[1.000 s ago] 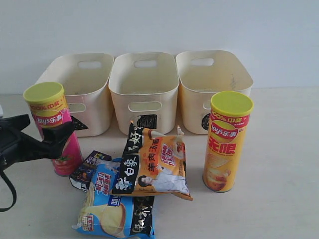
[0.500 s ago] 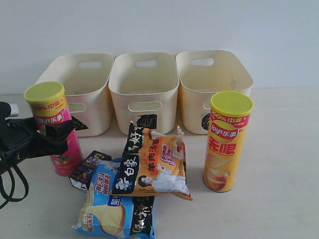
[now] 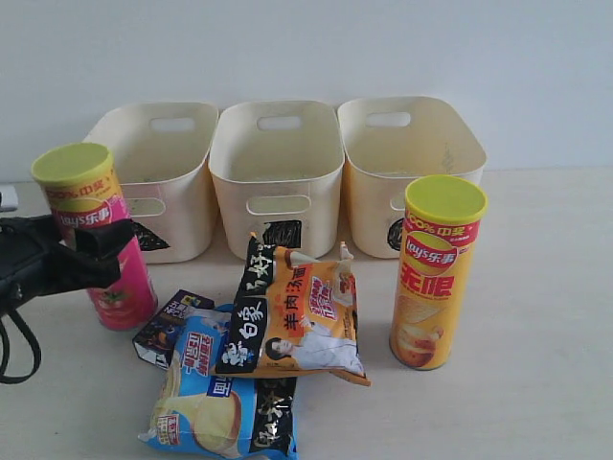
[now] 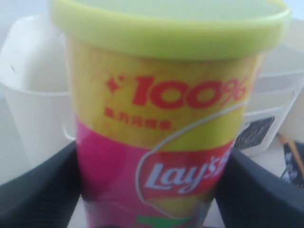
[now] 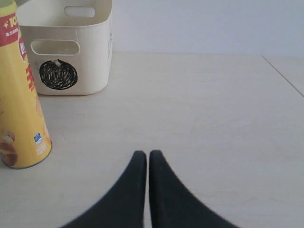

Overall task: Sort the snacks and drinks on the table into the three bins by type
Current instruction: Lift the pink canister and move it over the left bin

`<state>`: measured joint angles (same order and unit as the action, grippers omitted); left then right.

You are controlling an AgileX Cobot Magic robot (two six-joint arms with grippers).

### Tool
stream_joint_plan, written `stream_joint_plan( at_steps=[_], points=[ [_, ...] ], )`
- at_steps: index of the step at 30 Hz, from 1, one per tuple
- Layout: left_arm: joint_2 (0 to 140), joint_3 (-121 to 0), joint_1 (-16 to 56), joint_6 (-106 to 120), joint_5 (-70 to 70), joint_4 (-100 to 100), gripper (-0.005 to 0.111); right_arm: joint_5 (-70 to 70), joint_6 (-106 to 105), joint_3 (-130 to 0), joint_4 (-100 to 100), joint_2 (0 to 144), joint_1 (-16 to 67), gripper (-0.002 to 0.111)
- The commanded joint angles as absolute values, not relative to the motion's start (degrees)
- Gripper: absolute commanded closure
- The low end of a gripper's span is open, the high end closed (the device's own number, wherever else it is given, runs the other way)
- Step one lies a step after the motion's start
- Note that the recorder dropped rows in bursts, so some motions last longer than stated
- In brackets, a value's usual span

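**At the sorting table, left gripper clamps the pink can**

At 9 o'clock in the exterior view, the left gripper (image 3: 103, 251) has its black jaws spread partway and pressed against both sides of the pink Lay's can (image 3: 86, 201), which leans with its yellow-green lid toward 11 o'clock. The near finger covers the middle of the label. Whether the base touches the table (image 3: 536, 383) cannot be told. The left wrist view is blurred and cuts the can off below the logo.

The right gripper (image 5: 145, 161) shows only in its own wrist view, fingers closed tip to tip on nothing, above bare tabletop.

The heap of bags lies at the scene's centre. The orange noodle bag (image 3: 306, 316) rests on the blue noodle bag (image 3: 220, 407), which runs to the picture's lower edge at 6 o'clock. At 9 o'clock of the orange bag, the dark purple carton (image 3: 170, 326) is partly tucked under the pile, near the pink can's base. The orange-yellow Lay's can (image 3: 436, 287) stands upright at 3 o'clock of the heap.

Three cream bins stand side by side at 12 o'clock: the left bin (image 3: 187, 206), the middle bin (image 3: 278, 182) and the right bin (image 3: 369, 201). Only bare inner walls show. Their black marks are partly hidden by cans and bags; the right wrist view shows the circle mark (image 5: 58, 74) whole.
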<state>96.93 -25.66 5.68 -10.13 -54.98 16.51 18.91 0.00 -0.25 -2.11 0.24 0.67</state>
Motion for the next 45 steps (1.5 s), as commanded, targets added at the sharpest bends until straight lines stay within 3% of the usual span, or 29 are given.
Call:
stream_joint_plan(
  at_steps=[1,9,21,30,35,39,45],
  points=[
    [90.07,-25.39,6.01,-13.33,-50.55,15.9,0.102,18.46,0.0,0.0,-2.04,0.0,0.53,0.108],
    [77.6,-28.18,6.01,-20.76,-40.77,17.15,0.102,18.46,0.0,0.0,-2.04,0.0,0.53,0.108],
    [76.55,-50.98,6.01,-27.54,-13.92,25.9,0.102,18.46,0.0,0.0,-2.04,0.0,0.53,0.108],
    [92.4,-69.88,7.44,-27.43,-3.79,32.43,0.102,18.46,0.0,0.0,-2.04,0.0,0.53,0.108],
    [105.66,-83.41,7.88,-26.77,-4.66,32.43,0.102,18.46,0.0,0.0,-2.04,0.0,0.53,0.108],
    [115.01,-89.17,7.88,-25.89,-12.26,32.43,0.102,18.46,0.0,0.0,-2.04,0.0,0.53,0.108],
    [124.75,-95.55,7.88,-25.89,-12.45,32.43,0.102,18.46,0.0,0.0,-2.04,0.0,0.53,0.108]
  ],
)
